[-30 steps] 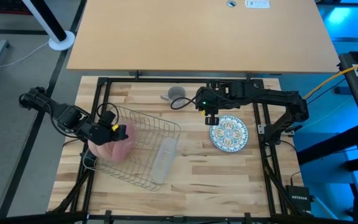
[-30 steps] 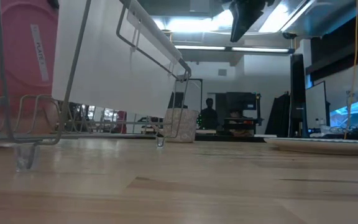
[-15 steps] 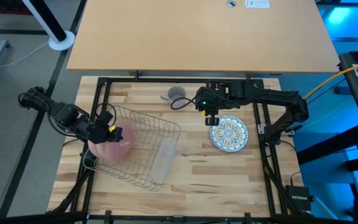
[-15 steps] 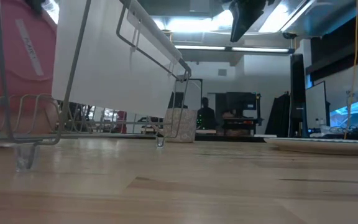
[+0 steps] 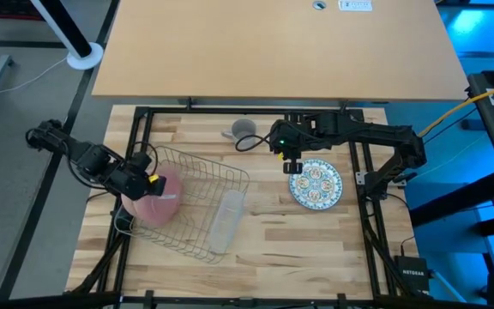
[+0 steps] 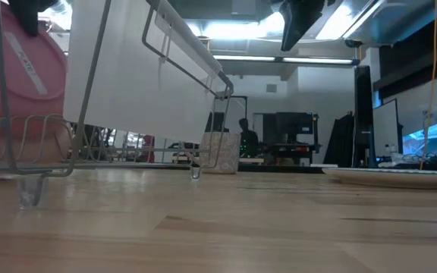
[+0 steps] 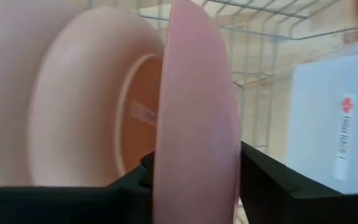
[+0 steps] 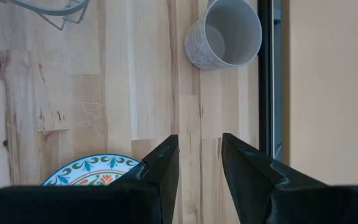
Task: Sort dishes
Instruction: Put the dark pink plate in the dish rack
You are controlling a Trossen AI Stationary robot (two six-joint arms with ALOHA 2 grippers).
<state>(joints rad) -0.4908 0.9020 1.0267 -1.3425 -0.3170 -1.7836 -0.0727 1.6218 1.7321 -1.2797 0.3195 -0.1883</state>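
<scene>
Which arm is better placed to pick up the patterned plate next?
Right. The right gripper hangs open at the patterned plate's edge on the table, while the left gripper is across at the rack with the pink plates.

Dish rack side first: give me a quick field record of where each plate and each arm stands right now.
wire dish rack: on the wooden table's left half
salmon-pink round plates: two, on edge in the rack's left end
left gripper: at the pink plates; nearer plate's rim sits between its jaws in the left wrist view, with no gaps showing beside it
green-blue patterned plate: flat on the table, right half
right gripper: above the patterned plate's far-left edge, jaws open, empty
grey mug: upright on the table, beyond that plate
</scene>
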